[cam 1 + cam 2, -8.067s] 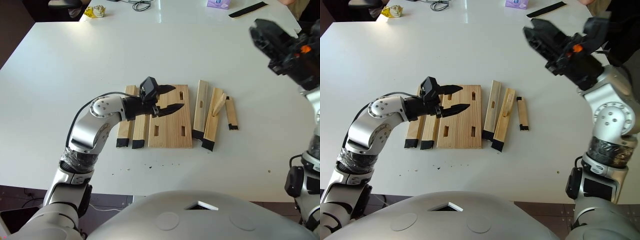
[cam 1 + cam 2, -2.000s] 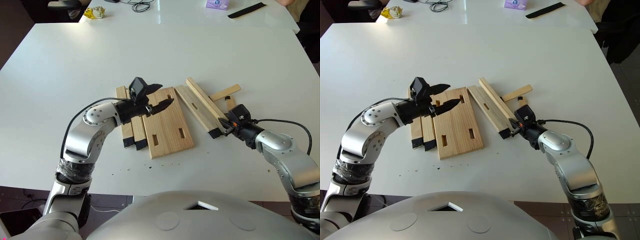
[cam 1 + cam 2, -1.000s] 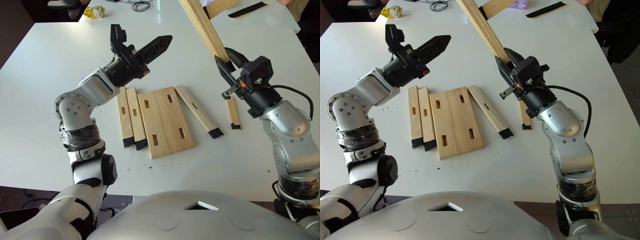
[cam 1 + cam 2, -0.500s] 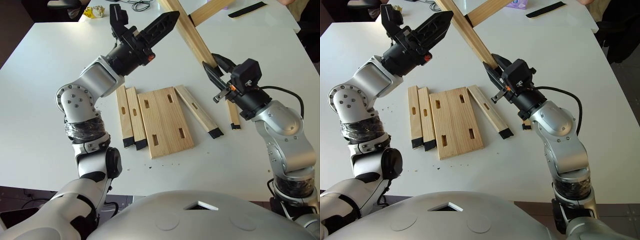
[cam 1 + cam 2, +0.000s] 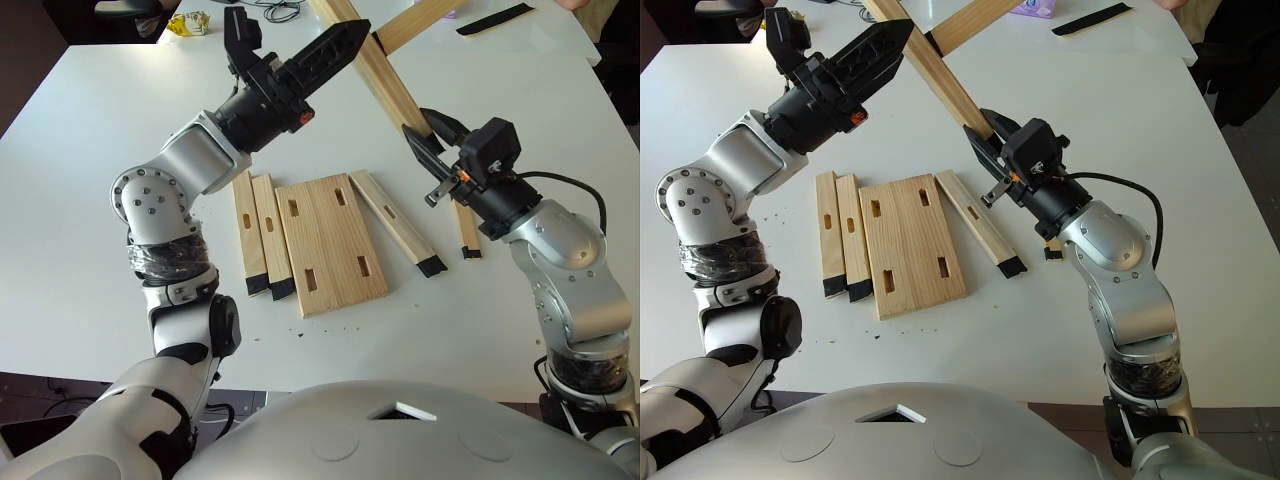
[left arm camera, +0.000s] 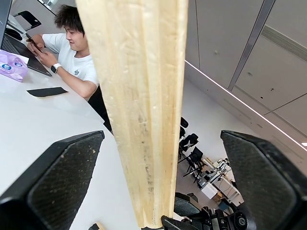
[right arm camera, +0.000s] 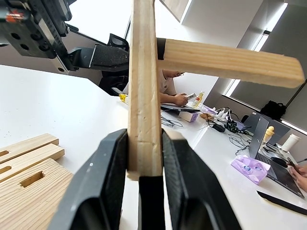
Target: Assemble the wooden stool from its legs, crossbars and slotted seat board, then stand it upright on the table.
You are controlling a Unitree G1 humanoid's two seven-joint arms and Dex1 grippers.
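My right gripper (image 5: pixel 426 126) is raised over the table, shut on the lower end of a wooden leg (image 5: pixel 385 75). The leg slants up and away, and a crossbar (image 5: pixel 420 20) sticks out of it near the middle. In the right wrist view the leg (image 7: pixel 144 86) is clamped between both fingers. My left gripper (image 5: pixel 350 38) is up at the leg's upper part, open, one finger on each side of the leg (image 6: pixel 144 110). The slotted seat board (image 5: pixel 330 243) lies flat on the table, with two legs (image 5: pixel 260 232) to its left and one leg (image 5: pixel 395 220) to its right.
A short crossbar (image 5: pixel 467 232) lies on the table behind my right arm. At the far edge are a yellow wrapper (image 5: pixel 190 22), cables (image 5: pixel 280 10), a purple pack (image 5: pixel 1032 8) and a black strip (image 5: pixel 495 18). Small crumbs (image 5: pixel 325 330) dot the table by the board's near end.
The right gripper lifted the leg with its crossbar off the table and swung it left. The left gripper rose from the seat board and came up around the leg.
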